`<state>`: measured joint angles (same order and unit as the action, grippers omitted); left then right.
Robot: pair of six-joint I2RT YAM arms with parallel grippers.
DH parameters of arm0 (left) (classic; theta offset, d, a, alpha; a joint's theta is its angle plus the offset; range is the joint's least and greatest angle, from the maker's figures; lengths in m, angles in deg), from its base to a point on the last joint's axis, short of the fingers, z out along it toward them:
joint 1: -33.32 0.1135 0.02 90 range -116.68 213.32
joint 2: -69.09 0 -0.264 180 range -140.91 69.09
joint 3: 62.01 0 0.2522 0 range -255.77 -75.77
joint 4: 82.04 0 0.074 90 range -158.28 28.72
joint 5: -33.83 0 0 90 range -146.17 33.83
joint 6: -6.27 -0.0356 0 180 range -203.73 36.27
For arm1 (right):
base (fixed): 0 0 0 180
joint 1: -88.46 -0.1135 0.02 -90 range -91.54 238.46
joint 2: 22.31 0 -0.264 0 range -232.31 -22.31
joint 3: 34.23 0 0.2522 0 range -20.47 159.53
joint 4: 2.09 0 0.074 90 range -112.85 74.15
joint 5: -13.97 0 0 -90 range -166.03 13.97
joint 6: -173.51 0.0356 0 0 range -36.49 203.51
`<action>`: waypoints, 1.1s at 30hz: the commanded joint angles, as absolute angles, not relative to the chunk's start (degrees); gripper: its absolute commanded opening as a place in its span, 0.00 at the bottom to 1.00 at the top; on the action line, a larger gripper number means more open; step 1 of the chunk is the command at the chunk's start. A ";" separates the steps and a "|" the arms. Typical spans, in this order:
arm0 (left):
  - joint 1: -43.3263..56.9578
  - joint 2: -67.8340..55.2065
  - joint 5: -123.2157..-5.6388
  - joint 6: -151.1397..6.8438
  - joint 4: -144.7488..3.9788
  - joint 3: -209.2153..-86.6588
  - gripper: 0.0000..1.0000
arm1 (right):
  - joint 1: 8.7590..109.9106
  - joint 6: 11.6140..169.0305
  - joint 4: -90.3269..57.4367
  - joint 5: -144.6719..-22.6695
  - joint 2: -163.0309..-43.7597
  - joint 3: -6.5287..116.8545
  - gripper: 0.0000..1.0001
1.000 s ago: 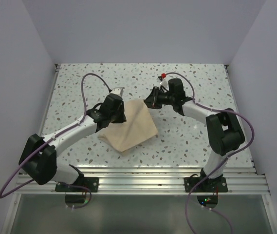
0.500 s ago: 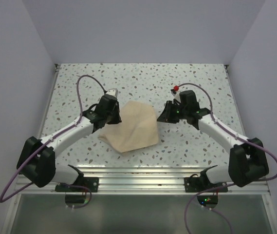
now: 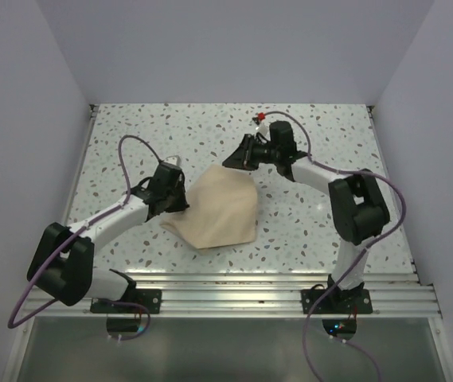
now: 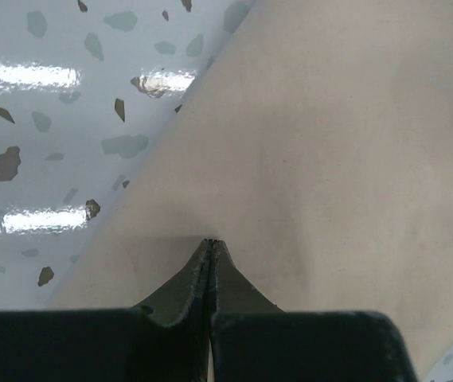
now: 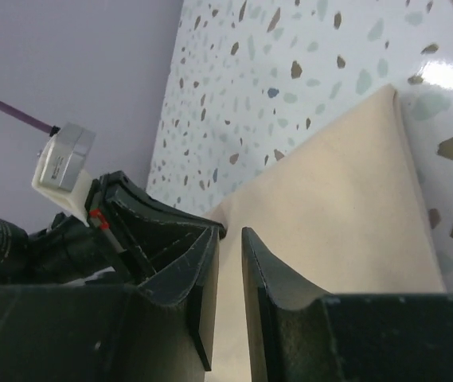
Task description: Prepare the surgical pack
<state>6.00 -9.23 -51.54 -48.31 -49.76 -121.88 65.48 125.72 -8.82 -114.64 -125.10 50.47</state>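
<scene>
Tan-beige cloth surgical pack (image 3: 216, 211) has the tips of the left fingers (image 4: 182, 290) on its left part, pressed fully together with nothing visibly pinched. The right fingers (image 5: 198, 278) stand slightly apart, empty, near its far corner. It lies folded flat on the speckled white surface (image 3: 314, 215) between both arms.

Readable text, labels, brands, numbers, signs: none is showing in any view.
</scene>
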 commanded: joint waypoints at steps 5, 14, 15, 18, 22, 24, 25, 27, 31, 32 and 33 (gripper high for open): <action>7.56 -8.34 -53.53 -44.97 -52.11 -116.55 0.00 | 64.29 136.43 5.35 -123.93 -134.55 46.25 0.20; 7.65 -0.72 -47.73 -43.03 -44.73 -115.23 0.00 | 65.52 117.09 -15.67 -109.53 -126.30 42.10 0.20; 7.65 0.87 -48.16 -44.08 -44.29 -115.32 0.00 | 65.52 115.43 -19.24 -108.73 -125.59 43.06 0.20; 7.48 8.25 -53.34 -45.66 -46.73 -114.97 0.00 | 64.82 115.58 -20.16 -110.21 -123.39 44.12 0.20; 7.48 13.72 -63.27 -43.91 -55.96 -108.39 0.00 | 61.32 119.18 -17.27 -114.61 -123.21 45.27 0.20; 7.48 12.15 -63.38 -42.08 -56.86 -106.36 0.00 | 60.17 122.51 -13.16 -117.06 -124.87 44.92 0.20; 7.48 10.14 -62.24 -41.55 -56.16 -106.09 0.00 | 58.94 123.31 -12.08 -118.29 -125.75 45.09 0.20; 7.48 8.63 -60.30 -39.79 -54.05 -105.21 0.00 | 57.44 124.46 -11.19 -120.24 -128.48 45.53 0.20; 7.48 9.41 -54.86 -37.59 -51.15 -102.58 0.00 | 54.36 123.24 -11.20 -118.57 -127.70 42.38 0.20; 7.48 10.02 -55.11 -37.59 -50.97 -102.23 0.00 | 54.27 121.93 -12.15 -118.31 -126.56 41.41 0.20; 7.56 10.55 -55.89 -37.59 -50.62 -101.35 0.00 | 54.36 120.70 -13.55 -117.52 -126.12 39.75 0.20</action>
